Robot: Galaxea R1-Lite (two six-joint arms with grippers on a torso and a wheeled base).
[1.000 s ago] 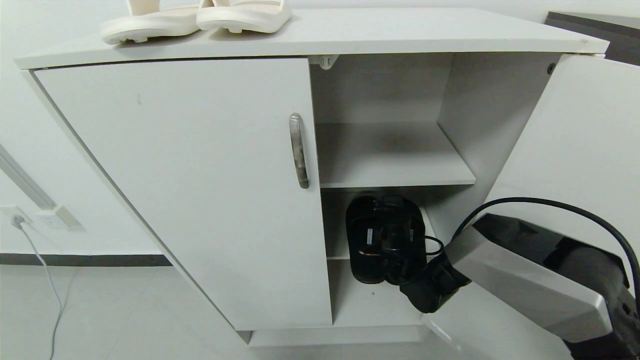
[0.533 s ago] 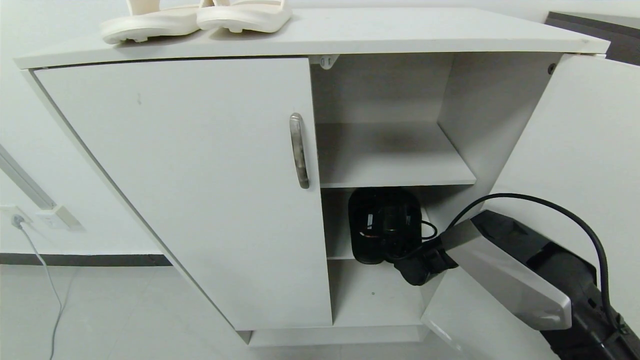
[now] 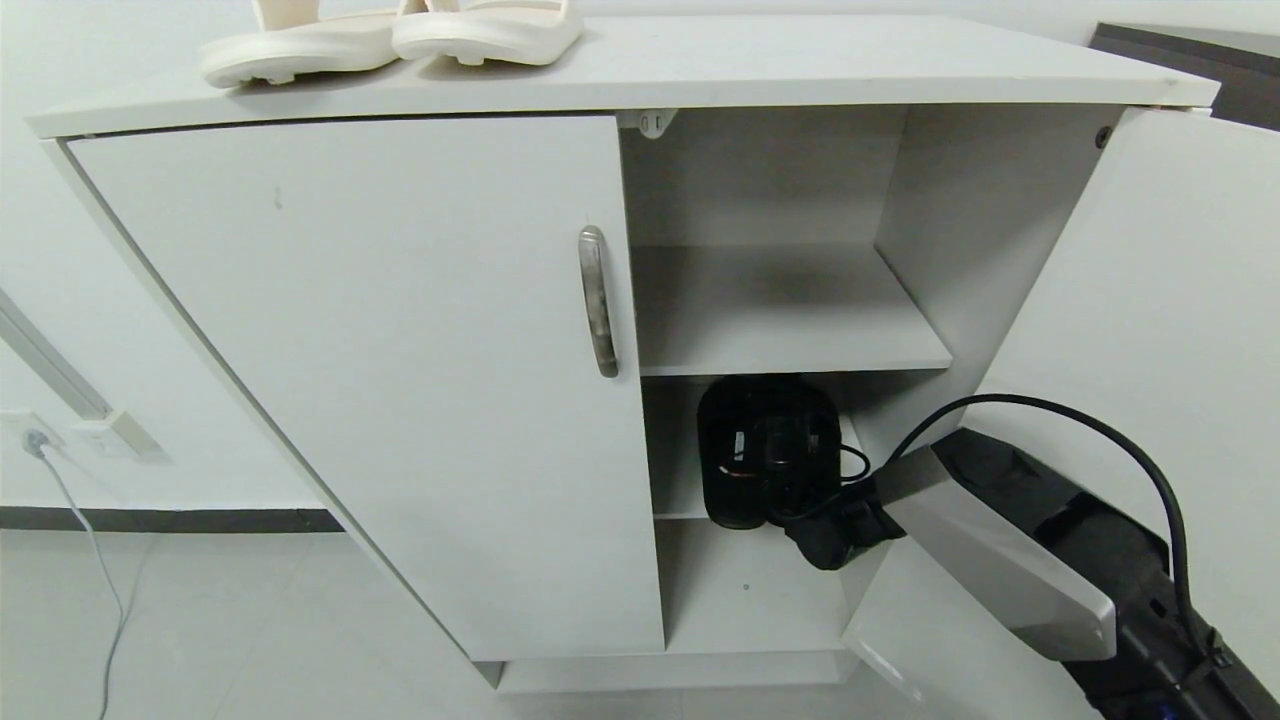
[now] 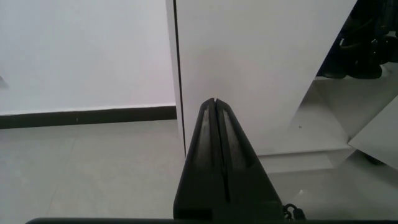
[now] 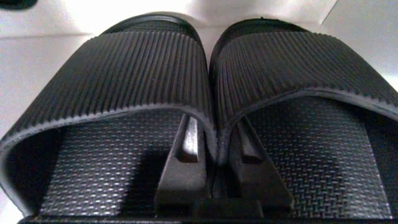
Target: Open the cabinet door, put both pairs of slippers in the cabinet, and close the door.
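Note:
The white cabinet (image 3: 700, 65) has its right door (image 3: 1150, 300) swung open and its left door (image 3: 380, 380) closed. A pair of black ribbed slippers (image 3: 765, 450) sits side by side in the compartment under the upper shelf (image 3: 790, 330), at the level of the lower shelf. My right gripper (image 3: 795, 495) is shut on them, its fingers (image 5: 189, 140) pinching the two inner walls together where the black slippers (image 5: 211, 81) meet. A cream pair of slippers (image 3: 390, 40) lies on the cabinet top at the left. My left gripper (image 4: 214, 102) hangs shut, low in front of the closed door's outer edge, holding nothing.
The closed door carries a metal handle (image 3: 597, 300). The bottom compartment floor (image 3: 745, 600) lies below the slippers. A wall socket with a cable (image 3: 35, 440) is at the far left over grey floor (image 4: 93, 168).
My right arm pushed the black slippers up and deeper into the cabinet, under the upper shelf; in the last half second it barely moved. The cream pair stayed put.

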